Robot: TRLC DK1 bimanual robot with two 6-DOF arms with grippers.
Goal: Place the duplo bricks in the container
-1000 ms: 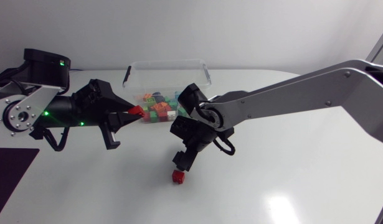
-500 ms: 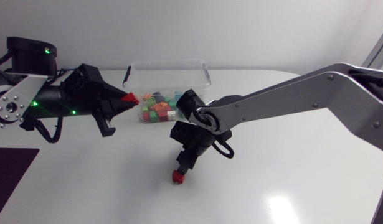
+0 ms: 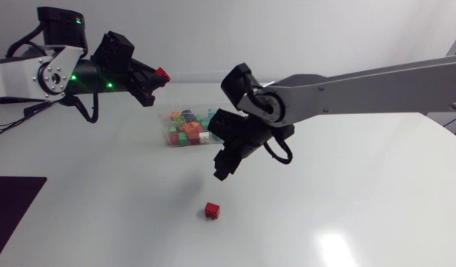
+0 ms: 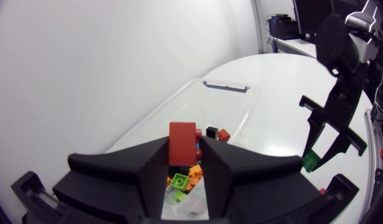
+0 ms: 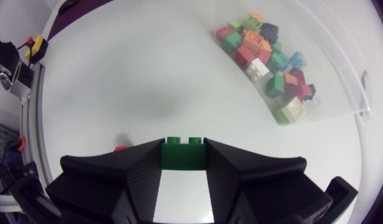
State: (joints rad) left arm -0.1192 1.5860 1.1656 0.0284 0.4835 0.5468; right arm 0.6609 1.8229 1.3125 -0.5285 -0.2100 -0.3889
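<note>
My left gripper (image 3: 159,77) is raised over the table's back left, shut on a red brick (image 3: 162,73); in the left wrist view that red brick (image 4: 184,142) sits upright between the fingers, with the clear container (image 4: 225,87) ahead and below. The container (image 3: 200,104) holds several mixed bricks (image 3: 187,127). My right gripper (image 3: 221,169) hangs above the table's middle, shut on a green brick (image 5: 184,155), which is also visible as the green brick (image 4: 311,162) in the left wrist view. Another red brick (image 3: 212,211) lies on the table below it.
The loose red brick (image 5: 121,149) peeks out beside my right gripper's finger. The container (image 5: 340,81) with its brick pile (image 5: 266,56) lies ahead of the right gripper. White tabletop surrounds both.
My left arm rose and swung back toward the container with its red brick. My right gripper closed on the green brick and lifted off the table, leaving the red brick behind.
</note>
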